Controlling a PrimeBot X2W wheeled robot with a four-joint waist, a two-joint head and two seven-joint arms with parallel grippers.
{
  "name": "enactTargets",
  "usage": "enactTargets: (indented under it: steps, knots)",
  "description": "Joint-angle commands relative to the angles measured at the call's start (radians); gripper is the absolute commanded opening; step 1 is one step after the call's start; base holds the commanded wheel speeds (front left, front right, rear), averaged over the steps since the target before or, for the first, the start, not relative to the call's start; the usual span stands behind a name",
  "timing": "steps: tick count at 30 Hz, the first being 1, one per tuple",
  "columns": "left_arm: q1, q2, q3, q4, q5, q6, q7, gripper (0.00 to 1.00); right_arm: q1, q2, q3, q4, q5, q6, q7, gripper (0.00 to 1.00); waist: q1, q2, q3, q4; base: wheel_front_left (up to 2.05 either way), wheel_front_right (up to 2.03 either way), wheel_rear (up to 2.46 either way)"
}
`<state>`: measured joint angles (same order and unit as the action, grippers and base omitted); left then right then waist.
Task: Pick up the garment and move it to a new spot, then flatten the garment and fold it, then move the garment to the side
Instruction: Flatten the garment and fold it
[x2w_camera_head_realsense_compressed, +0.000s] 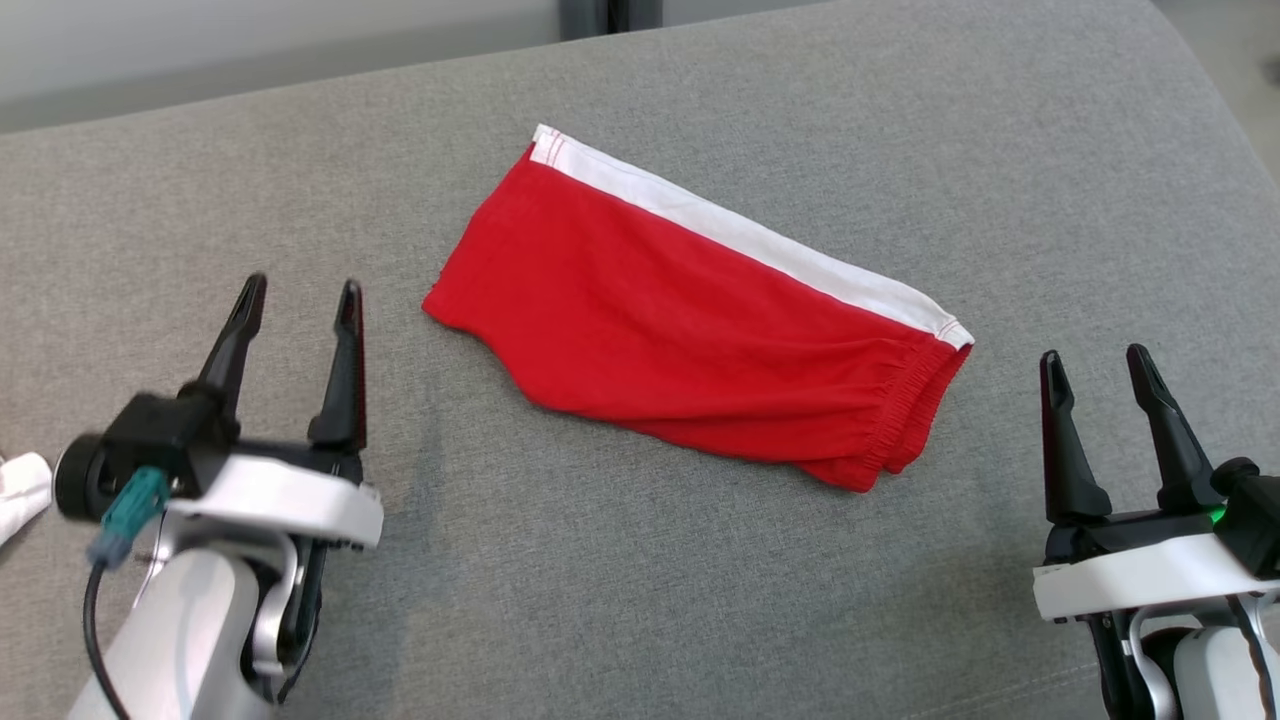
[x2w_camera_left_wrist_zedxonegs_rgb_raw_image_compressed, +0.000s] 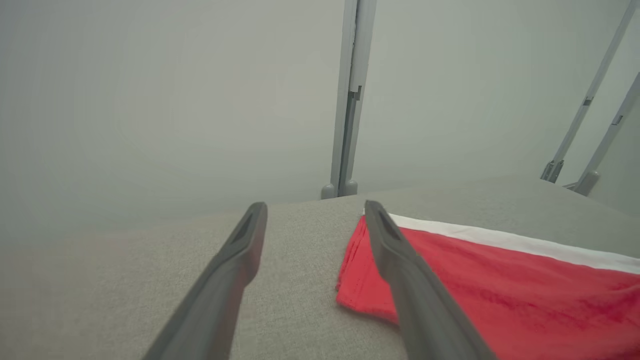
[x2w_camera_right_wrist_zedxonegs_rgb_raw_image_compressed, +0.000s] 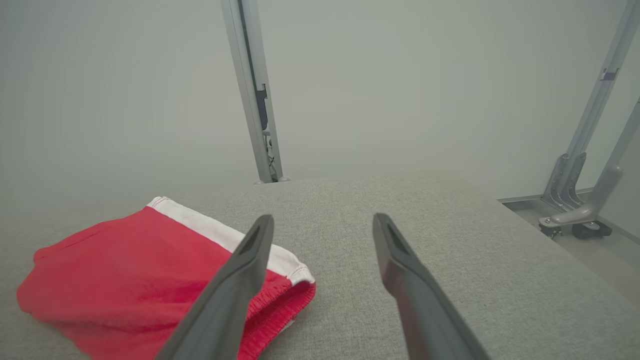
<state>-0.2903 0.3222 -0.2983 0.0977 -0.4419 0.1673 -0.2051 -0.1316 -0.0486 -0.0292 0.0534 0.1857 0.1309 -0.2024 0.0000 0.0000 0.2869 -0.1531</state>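
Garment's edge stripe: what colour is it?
White stripe on the red garment; clearest in head view.

Grey fabric surface (x2w_camera_head_realsense_compressed: 640, 580), pale wall (x2w_camera_right_wrist_zedxonegs_rgb_raw_image_compressed: 425, 75) beyond (metal posts (x2w_camera_right_wrist_zedxonegs_rgb_raw_image_compressed: 252, 90) stand between).

Robotics lab test bay

A table (x2w_camera_head_realsense_compressed: 700, 620) padded in plain grey woven cloth, with a rounded corner, stands before blank, pale grey wall panels (x2w_camera_left_wrist_zedxonegs_rgb_raw_image_compressed: 150, 100). A bare aluminium post (x2w_camera_left_wrist_zedxonegs_rgb_raw_image_compressed: 347, 100) with a small bracket rises just behind the table's far edge. To one side, two slanted metal struts (x2w_camera_right_wrist_zedxonegs_rgb_raw_image_compressed: 595, 115) run down to metal foot brackets and a dark castor (x2w_camera_right_wrist_zedxonegs_rgb_raw_image_compressed: 582, 230) on a smooth pale floor (x2w_camera_right_wrist_zedxonegs_rgb_raw_image_compressed: 600, 265). In the head view a pale robot forearm (x2w_camera_head_realsense_compressed: 190, 630) carries an exposed black cable (x2w_camera_head_realsense_compressed: 92, 620) and a teal plug (x2w_camera_head_realsense_compressed: 130, 505), the open hardware of an experimental rig.
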Motion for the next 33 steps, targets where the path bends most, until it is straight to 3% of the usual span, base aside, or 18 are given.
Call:
enactTargets:
  steps: [1, 7, 17, 29, 30, 31, 33]
  knots:
    - [-0.03, 0.002, -0.002, 0.01, -0.003, -0.01, 0.005, 1.0, -0.005, -0.005, 0.0, -0.002, 0.006, 0.0, 0.003, 1.0, 0.0, 0.0, 0.007, -0.005, 0.0, 0.0, 0.0]
    - [-0.17, -0.011, -0.059, 0.129, -0.007, -0.081, 0.077, 1.0, -0.029, -0.005, 0.029, 0.003, 0.019, 0.0, 0.0, 1.0, 0.0, 0.0, 0.047, -0.047, 0.0, 0.0, 0.0]
    - [-0.343, -0.033, -0.114, 0.49, -0.062, -0.216, 0.2, 1.0, -0.052, -0.005, 0.069, 0.042, 0.061, 0.0, -0.03, 1.0, 0.0, 0.0, 0.098, -0.12, 0.0, 0.0, 0.0]
    - [-0.433, -0.047, -0.142, 0.739, -0.093, -0.268, 0.238, 1.0, -0.066, -0.005, 0.088, 0.076, 0.085, 0.0, -0.047, 1.0, 0.0, 0.0, 0.111, -0.122, 0.0, 0.0, 0.0]
    - [-0.432, -0.051, -0.149, 0.75, -0.095, -0.274, 0.242, 0.45, -0.067, -0.005, 0.09, 0.077, 0.086, 0.0, -0.047, 1.0, 0.0, 0.0, 0.111, -0.122, 0.0, 0.0, 0.0]
    - [-0.433, -0.054, -0.155, 0.76, -0.099, -0.279, 0.243, 0.0, -0.068, -0.005, 0.091, 0.078, 0.087, 0.0, -0.047, 1.0, 0.0, 0.0, 0.111, -0.121, 0.0, 0.0, 0.0]
    - [-0.434, -0.057, -0.163, 0.773, -0.105, -0.285, 0.238, 0.0, -0.07, -0.005, 0.09, 0.082, 0.088, 0.0, -0.047, 1.0, 0.0, 0.0, 0.112, -0.119, 0.0, 0.0, 0.0]
